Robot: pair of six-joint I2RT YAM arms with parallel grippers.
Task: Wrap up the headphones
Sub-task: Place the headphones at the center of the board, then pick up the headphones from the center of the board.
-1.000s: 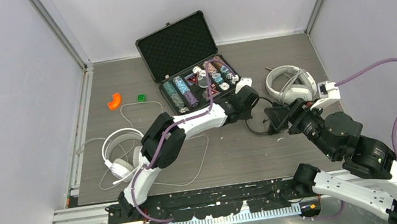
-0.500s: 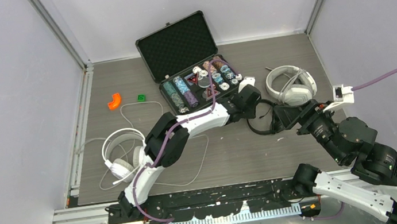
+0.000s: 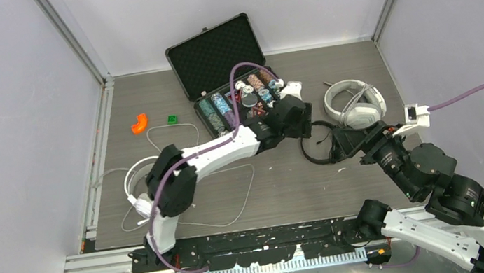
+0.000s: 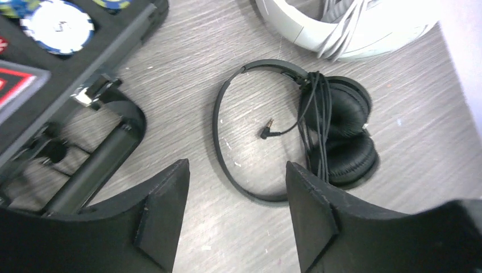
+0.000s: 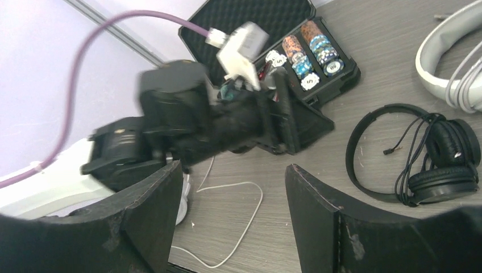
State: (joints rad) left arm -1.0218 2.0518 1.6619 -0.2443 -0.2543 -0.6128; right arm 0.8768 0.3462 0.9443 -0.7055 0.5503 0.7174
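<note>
The slim black headphones [image 4: 336, 129] lie flat on the table with their cord wound round the two stacked ear cups; the plug [image 4: 266, 132] rests loose inside the band. My left gripper [image 4: 236, 170] hovers open above and just short of the band [image 3: 307, 150], holding nothing. My right gripper [image 5: 230, 170] is open and empty too, and stands to the right of the black headphones [image 5: 440, 159]. The bulky white-grey headphones [image 3: 355, 104] sit behind them, cord wrapped. The white round-cup headphones [image 3: 144, 206] lie at the left with their cable [image 5: 244, 222] spread loose, partly hidden by my left arm.
An open black case [image 3: 215, 59] of poker chips stands at the back centre, its handle [image 4: 96, 165] close to my left gripper. An orange piece [image 3: 139, 124] and a green block [image 3: 172, 119] lie at the back left. Walls close in left, right and behind.
My left gripper has opened and risen, staying near the black headphones. My right gripper shifted only slightly to the right, open throughout.
</note>
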